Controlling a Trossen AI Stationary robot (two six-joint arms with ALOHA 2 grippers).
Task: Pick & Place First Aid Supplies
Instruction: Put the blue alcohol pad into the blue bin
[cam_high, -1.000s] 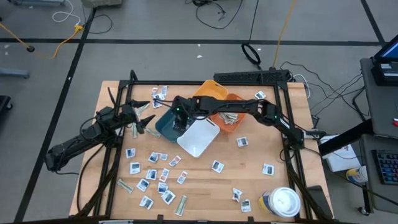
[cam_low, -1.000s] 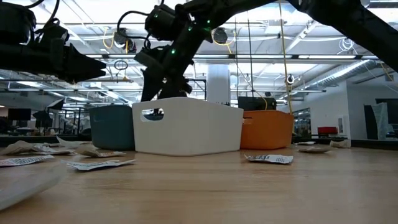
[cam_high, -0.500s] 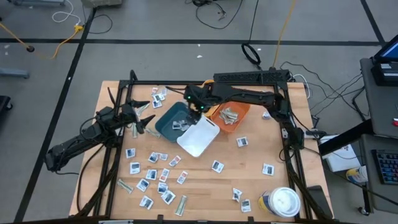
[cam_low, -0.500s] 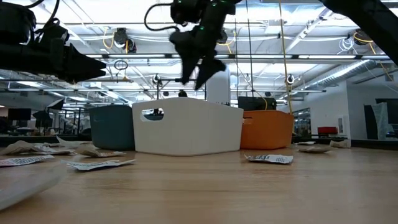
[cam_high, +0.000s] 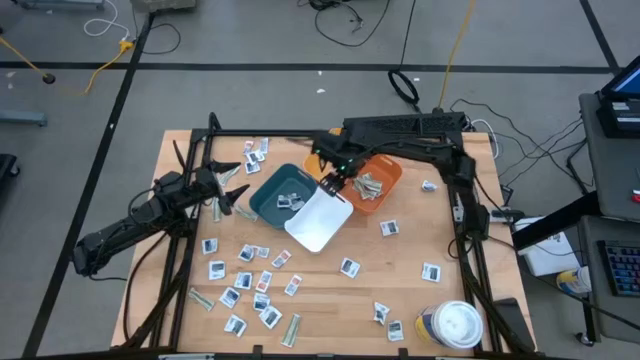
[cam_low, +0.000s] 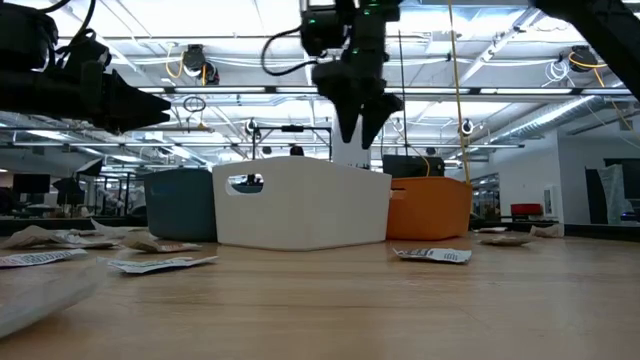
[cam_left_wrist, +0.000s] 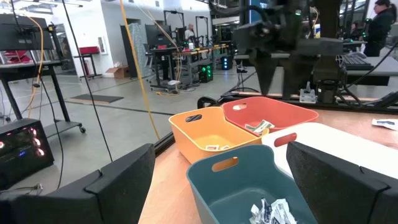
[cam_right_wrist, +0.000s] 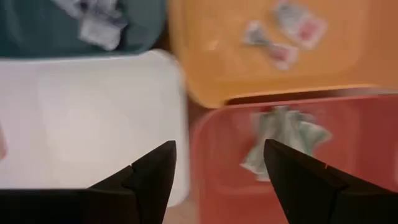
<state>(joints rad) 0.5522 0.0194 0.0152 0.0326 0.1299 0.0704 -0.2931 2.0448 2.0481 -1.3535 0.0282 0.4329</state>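
Right gripper (cam_high: 336, 180): fingers apart, empty, above the bins' junction.
Strips (cam_right_wrist: 281, 138): in orange bin (cam_right_wrist: 348, 186), below the fingers.
Left gripper (cam_high: 228, 186): spread, empty.
Both wrist views and high view: packets (cam_left_wrist: 272, 213) in teal bin (cam_left_wrist: 239, 183).

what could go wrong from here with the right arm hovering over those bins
1. The right gripper hangs open and empty over the spot where the white bin and orange bin meet, so a descent could hit a rim.
2. The four bins touch, so a bump may shove the teal bin too.
3. The scattered packets lie close together, so one grasp might take two.
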